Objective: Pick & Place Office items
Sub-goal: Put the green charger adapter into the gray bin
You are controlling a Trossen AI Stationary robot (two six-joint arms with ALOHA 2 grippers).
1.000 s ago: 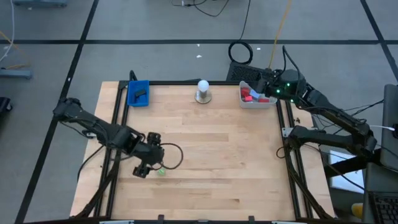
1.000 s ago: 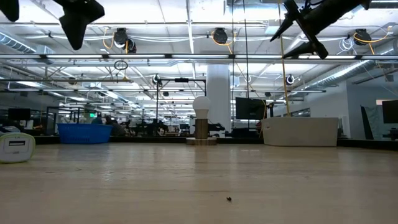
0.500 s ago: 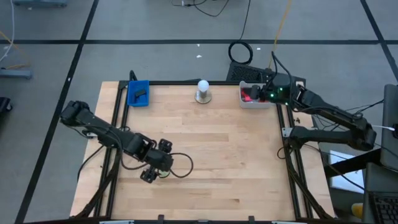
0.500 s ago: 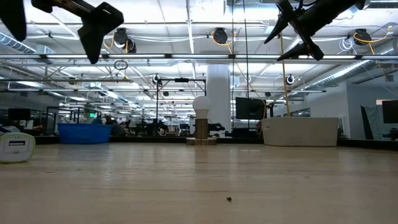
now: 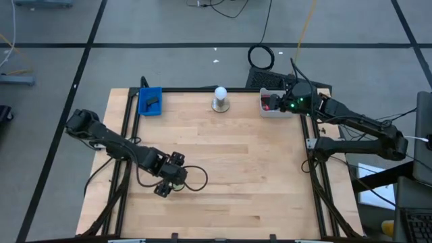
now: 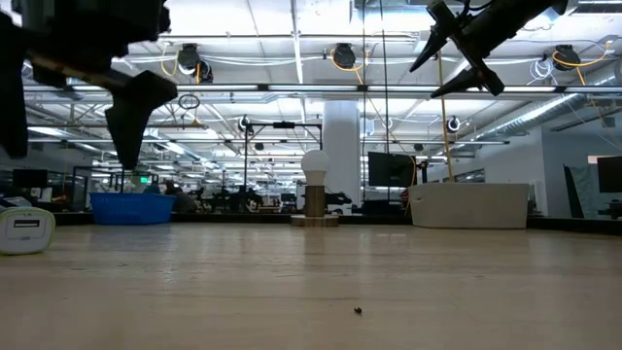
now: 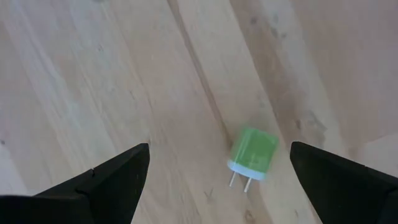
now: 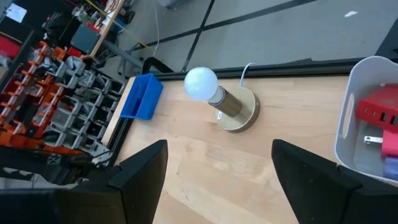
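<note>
With its fingers (image 7: 106, 180) spread wide and empty, the left gripper (image 5: 170, 187) hangs low over the counter (image 5: 236, 175), a small green plug adapter (image 7: 253, 153) with two prongs lying flat on the wood between the tips. Across the counter, the right gripper (image 5: 280, 104) hovers by the white tray (image 8: 354, 118), fingers (image 8: 140, 177) partly open and holding nothing; red blocks (image 8: 380, 111) sit inside it. A bulb lamp (image 5: 221, 98) and a blue tray (image 5: 150, 101) stand along the far edge.
</note>
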